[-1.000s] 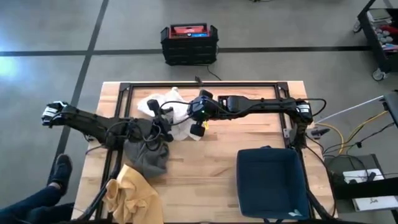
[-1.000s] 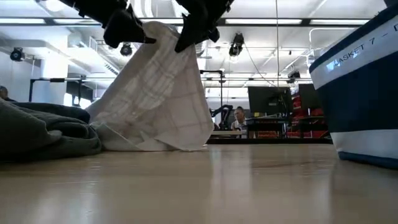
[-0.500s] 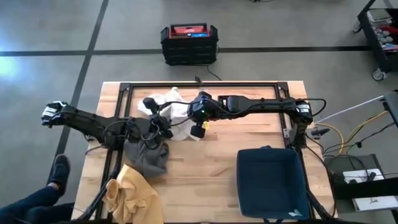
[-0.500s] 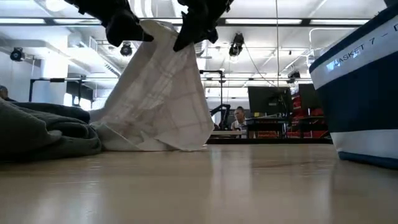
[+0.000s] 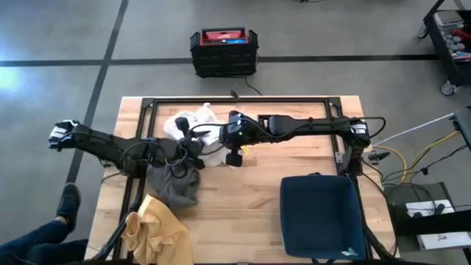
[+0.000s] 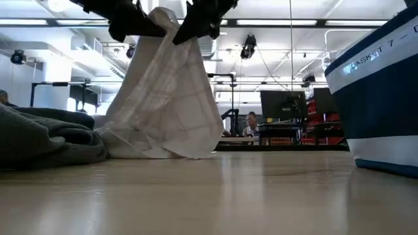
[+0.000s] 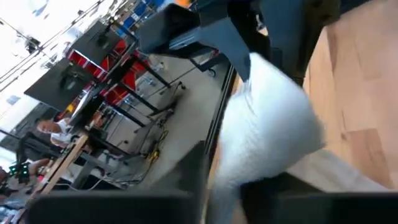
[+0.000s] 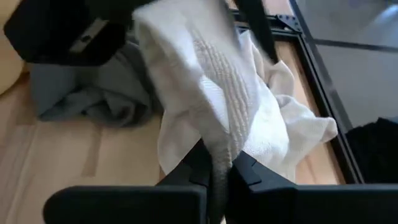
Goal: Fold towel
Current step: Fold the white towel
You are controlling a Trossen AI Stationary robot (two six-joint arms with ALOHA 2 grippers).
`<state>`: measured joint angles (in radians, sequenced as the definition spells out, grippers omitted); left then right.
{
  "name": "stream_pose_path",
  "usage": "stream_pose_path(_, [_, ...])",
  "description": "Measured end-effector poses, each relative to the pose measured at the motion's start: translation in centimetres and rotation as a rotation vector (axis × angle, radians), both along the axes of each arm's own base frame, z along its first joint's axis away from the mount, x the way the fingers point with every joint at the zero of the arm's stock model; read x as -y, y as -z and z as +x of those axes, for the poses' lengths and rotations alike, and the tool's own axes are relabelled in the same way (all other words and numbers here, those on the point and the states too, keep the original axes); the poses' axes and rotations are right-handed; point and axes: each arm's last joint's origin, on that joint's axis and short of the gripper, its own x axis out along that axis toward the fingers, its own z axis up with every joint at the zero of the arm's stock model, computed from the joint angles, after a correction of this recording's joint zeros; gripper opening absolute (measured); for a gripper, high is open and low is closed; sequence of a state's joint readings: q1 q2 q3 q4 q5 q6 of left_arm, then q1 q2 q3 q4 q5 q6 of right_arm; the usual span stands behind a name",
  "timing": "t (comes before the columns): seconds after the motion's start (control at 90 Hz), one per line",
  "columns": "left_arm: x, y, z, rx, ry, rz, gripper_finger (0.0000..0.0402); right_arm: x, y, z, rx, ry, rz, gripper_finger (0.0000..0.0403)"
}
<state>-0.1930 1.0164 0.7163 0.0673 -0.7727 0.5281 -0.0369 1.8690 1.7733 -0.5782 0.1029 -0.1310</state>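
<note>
A white towel (image 6: 166, 91) hangs between my two grippers above the far left part of the table; its lower end (image 6: 153, 149) rests bunched on the wood. My left gripper (image 6: 138, 25) is shut on its upper edge at the left. My right gripper (image 6: 196, 21) is shut on the same edge at the right. In the high view the towel (image 5: 193, 119) shows beside my left gripper (image 5: 190, 141) and my right gripper (image 5: 230, 140). A short hump of cloth (image 6: 160, 14) rises between the two holds. My left gripper pinches the towel's upper edge (image 7: 231, 177) between its two fingers, the cloth gathered there. The towel hangs below the hold with its lower end on the table. My right gripper pinches a gathered fold of the upper edge (image 8: 217, 144) between its two fingers. The towel (image 8: 249, 112) hangs down from there onto the table.
A crumpled grey towel (image 5: 176, 180) lies at the left, just near of the white one, and a yellow cloth (image 5: 156, 232) lies at the near left corner. A dark blue basket (image 5: 320, 215) stands at the near right. Bare wood (image 5: 243, 199) lies between them.
The two grippers have drawn closer together, the left toward the right and the right toward the left. The towel's upper edge between them has shortened and humped up, and the hanging cloth has narrowed; its lower end has stayed on the table.
</note>
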Motion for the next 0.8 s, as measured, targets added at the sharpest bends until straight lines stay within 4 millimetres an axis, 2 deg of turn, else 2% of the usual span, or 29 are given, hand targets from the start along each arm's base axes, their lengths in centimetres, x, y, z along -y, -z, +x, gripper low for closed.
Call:
stream_pose_path(0.089, [0.4, -1.4, -0.3, 0.028, 0.009, -0.031, 0.0012, -0.1, -0.4, -0.4, -0.011, 0.012, -0.013, 0.0005])
stream_pose_path(0.167, [0.8, -3.0, -0.9, 0.035, 0.016, -0.069, 0.0004, 0.0, -1.6, -1.3, -0.039, 0.058, -0.028, 0.0022])
stream_pose_path(0.278, [0.9, -5.0, -1.8, -0.001, 0.004, -0.145, 0.0002, 0.0, -3.7, -3.0, -0.075, 0.120, -0.036, 0.0066])
stream_pose_path(0.378, [0.6, -6.2, -2.8, -0.052, -0.037, -0.219, 0.0001, -0.3, -3.7, -4.1, -0.138, 0.175, 0.014, 0.0114])
stream_pose_path(0.456, [0.5, -6.7, -3.5, -0.088, -0.063, -0.260, 0.0001, -0.4, -1.7, -4.7, -0.230, 0.219, 0.048, 0.0151])
stream_pose_path(0.578, [0.4, -6.8, -3.8, -0.122, -0.063, -0.282, 0.0001, -0.9, 2.8, -4.5, -0.273, 0.266, 0.085, 0.0197])
stream_pose_path(0.678, [0.4, -6.8, -3.8, -0.127, -0.056, -0.278, 0.0000, -1.5, 6.5, -4.3, -0.229, 0.285, 0.117, 0.0221])
stream_pose_path(0.8, [0.5, -6.6, -3.7, -0.137, -0.050, -0.276, 0.0000, -2.2, 9.3, -4.3, -0.156, 0.325, 0.179, 0.0237])
